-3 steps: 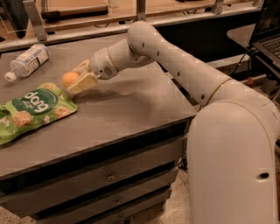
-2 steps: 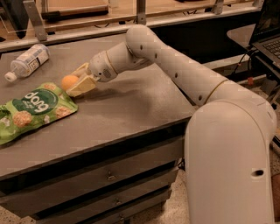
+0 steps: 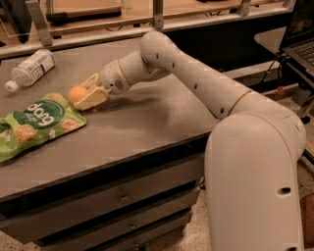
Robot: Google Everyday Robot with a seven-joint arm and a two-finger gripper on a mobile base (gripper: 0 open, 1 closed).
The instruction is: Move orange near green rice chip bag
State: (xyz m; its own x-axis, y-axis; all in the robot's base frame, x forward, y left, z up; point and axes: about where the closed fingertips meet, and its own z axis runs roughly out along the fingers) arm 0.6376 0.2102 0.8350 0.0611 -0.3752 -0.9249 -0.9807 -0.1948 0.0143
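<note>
A clear plastic bottle (image 3: pixel 33 67) with a white cap lies on its side at the upper left of the grey tabletop (image 3: pixel 147 122), well apart from the pincer (image 3: pixel 84 92), which is opening at the orange (image 3: pixel 77 93) at left centre. Dark drawers (image 3: pixel 122 196) stack below the tabletop's front edge. A wooden shelf (image 3: pixel 98 12) with metal posts runs along the top, and a laptop (image 3: pixel 300 34) sits at the upper right
</note>
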